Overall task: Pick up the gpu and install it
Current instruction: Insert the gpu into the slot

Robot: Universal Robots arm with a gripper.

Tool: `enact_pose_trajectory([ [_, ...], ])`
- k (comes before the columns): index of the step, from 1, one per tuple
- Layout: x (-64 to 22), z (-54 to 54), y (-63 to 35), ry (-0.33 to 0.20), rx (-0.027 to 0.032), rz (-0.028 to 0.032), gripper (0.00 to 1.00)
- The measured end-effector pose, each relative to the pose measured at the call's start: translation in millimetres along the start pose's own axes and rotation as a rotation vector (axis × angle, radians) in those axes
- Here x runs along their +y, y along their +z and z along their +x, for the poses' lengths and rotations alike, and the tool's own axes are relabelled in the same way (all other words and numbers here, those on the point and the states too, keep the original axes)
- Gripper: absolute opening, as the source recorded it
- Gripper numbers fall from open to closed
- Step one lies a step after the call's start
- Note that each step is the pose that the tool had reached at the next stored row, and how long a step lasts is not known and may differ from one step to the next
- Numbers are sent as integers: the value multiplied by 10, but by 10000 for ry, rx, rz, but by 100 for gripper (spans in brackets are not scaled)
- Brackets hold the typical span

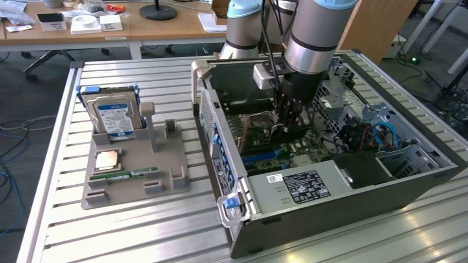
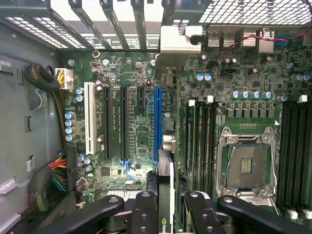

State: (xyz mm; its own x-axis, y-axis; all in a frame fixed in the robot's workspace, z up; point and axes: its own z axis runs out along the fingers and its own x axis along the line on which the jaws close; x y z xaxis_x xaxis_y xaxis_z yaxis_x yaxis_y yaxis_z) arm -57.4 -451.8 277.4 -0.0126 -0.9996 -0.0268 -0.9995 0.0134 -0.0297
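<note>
Edgewise, gpu (image 2: 165, 204) long axis parallels blue slot (image 2: 157, 122).

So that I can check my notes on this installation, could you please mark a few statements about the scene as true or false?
1. The gripper reaches down inside the open computer case. True.
2. The hard drive lies flat inside the case. False: the hard drive stands upright in the gray holder on the table, outside the case.
3. The gripper holds the gpu edge-on, close by the blue slot. True.
4. A cooler covers the processor socket. False: the processor socket is uncovered.
5. The memory stick lies on the gray holder. True.
</note>
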Motion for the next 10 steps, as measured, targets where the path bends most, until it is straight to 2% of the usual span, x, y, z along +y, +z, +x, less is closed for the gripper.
enact_pose_trajectory([
  [10, 78, 15, -1, -2, 1, 0, 26],
])
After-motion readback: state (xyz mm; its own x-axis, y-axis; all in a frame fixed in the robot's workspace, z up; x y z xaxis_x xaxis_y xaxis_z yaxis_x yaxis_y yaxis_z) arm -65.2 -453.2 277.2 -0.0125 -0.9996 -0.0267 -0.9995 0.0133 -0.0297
